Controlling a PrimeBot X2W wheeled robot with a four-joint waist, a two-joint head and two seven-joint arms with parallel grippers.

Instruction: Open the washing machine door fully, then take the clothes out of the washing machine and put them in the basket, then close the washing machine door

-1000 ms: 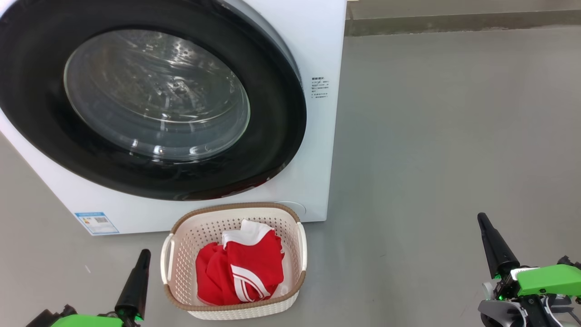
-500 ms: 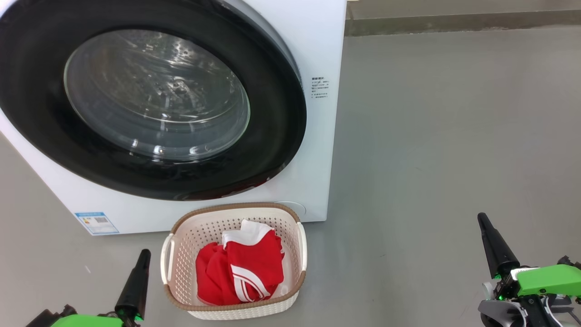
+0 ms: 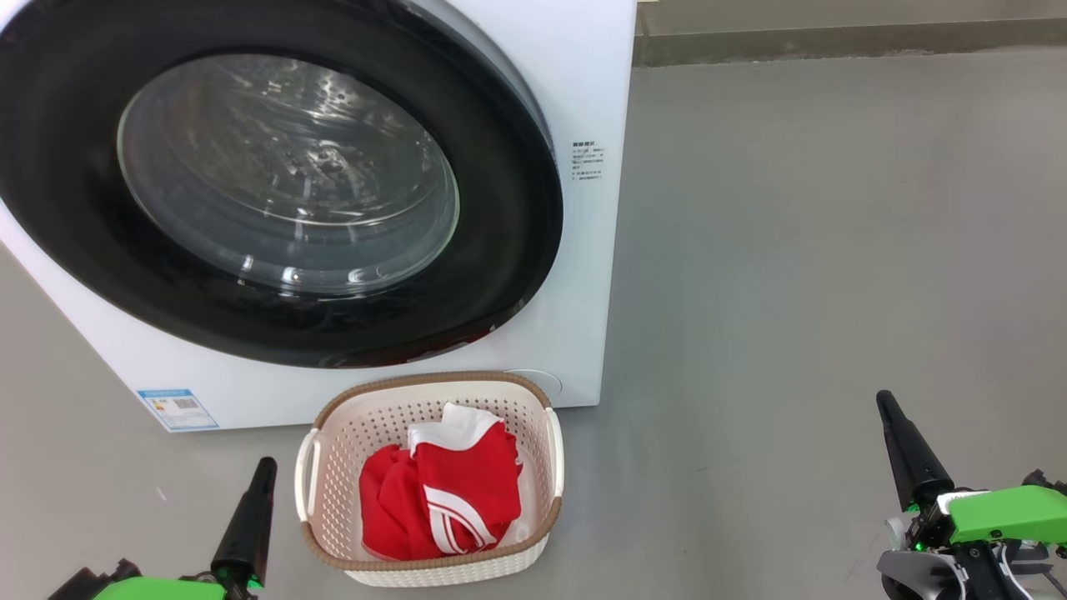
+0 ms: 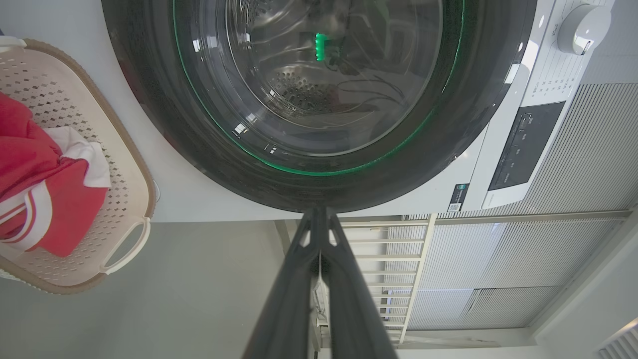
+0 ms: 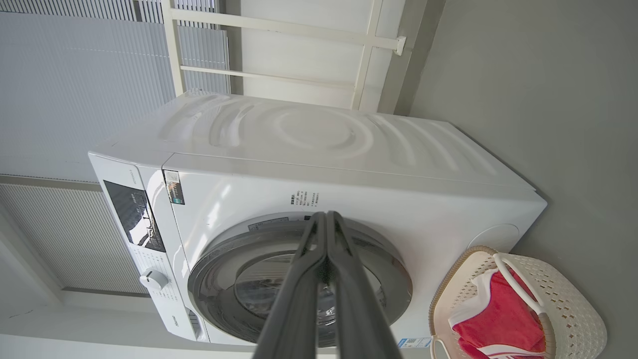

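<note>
the washing machine [image 3: 592,83] stands on the grey floor [image 3: 792,250], in the upper left of the head view. the washing machine door [image 3: 517,208] lies shut against its front, a black rim around clear glass with the steel drum behind it. the basket [image 3: 358,433] sits on the floor just before the machine's lower right corner. the clothes [image 3: 450,500], red with white stripes and a white part, lie bunched inside it. the left pincer [image 3: 265,467] hangs just left of the basket, its 2 fingers pressed together, empty. the right pincer [image 3: 884,404], well to the right, is likewise together and holds nothing.
</note>
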